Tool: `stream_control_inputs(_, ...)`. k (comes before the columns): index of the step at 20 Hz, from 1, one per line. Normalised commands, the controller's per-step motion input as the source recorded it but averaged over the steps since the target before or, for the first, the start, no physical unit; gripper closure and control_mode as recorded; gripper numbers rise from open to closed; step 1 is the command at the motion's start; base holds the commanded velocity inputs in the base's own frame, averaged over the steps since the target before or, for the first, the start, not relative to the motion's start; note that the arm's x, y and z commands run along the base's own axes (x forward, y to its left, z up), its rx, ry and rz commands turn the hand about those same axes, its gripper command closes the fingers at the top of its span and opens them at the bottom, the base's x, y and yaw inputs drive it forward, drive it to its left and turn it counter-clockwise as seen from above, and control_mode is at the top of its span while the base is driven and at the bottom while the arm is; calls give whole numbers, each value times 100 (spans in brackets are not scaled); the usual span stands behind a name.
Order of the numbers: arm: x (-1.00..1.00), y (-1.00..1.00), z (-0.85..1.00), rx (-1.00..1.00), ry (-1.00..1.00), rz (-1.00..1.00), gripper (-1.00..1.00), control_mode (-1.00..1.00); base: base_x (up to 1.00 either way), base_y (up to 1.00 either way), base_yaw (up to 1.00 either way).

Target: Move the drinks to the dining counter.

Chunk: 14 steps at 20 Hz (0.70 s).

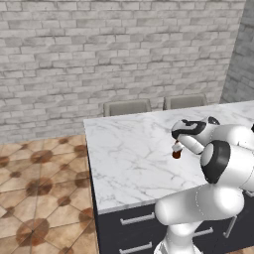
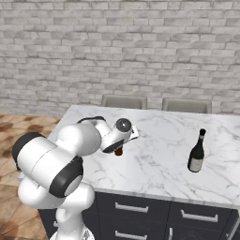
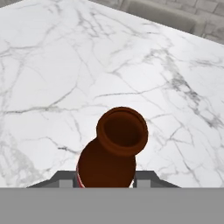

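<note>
A dark brown bottle (image 3: pixel 113 151) with a red label stands upright between my gripper's (image 3: pixel 105 181) fingers (image 3: pixel 60 179), its open mouth facing the hand camera. My gripper (image 1: pixel 176 148) is shut on it over the left-middle of the dining counter (image 1: pixel 124 158). The bottle (image 1: pixel 176 154) is low over the marble; I cannot tell whether it touches. From the right base view the bottle (image 2: pixel 118 151) peeks out under the hand (image 2: pixel 119 146). A black wine-like bottle (image 2: pixel 197 152) stands upright on the counter (image 2: pixel 154 164), well to the right of the gripper.
Two grey chairs (image 1: pixel 127 106) (image 1: pixel 184 101) stand behind the counter against the brick wall. Dark drawers with silver handles (image 2: pixel 130 207) run below the counter's front edge. Tiled floor (image 1: pixel 39 198) lies to the left.
</note>
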Motion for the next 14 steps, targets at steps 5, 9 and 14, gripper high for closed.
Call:
stream_control_inputs(5, 0, 0, 0, 0, 0, 0, 100, -100, 0, 0, 0)
stream_control_inputs(9, 0, 0, 0, 0, 0, 0, -100, -100, 0, 0, 0)
stream_control_inputs(14, 0, 0, 0, 0, 0, 0, -100, -100, 0, 0, 0)
